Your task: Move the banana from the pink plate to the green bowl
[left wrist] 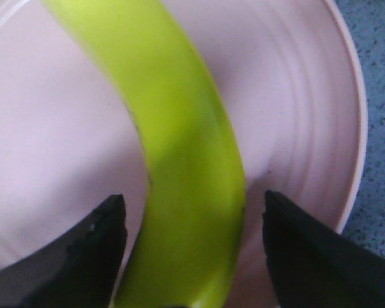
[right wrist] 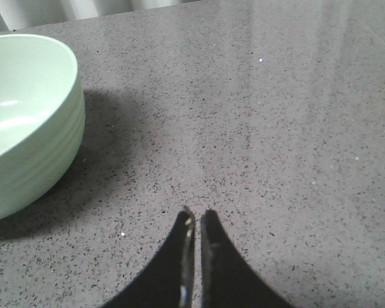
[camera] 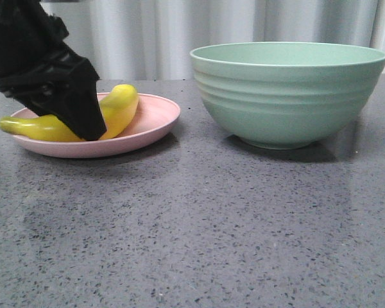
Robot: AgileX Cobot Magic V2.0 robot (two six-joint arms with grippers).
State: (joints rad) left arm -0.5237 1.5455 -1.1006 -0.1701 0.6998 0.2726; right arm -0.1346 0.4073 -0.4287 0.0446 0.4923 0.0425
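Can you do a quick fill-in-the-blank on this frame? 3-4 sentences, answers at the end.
1. The banana lies on the ____ plate.
2. The left gripper is open, one finger on each side of the ____.
3. In the front view the green bowl stands to the ____ of the plate.
4. The right gripper hangs over the grey table with its fingers ____.

Missing words: pink; banana; right; shut
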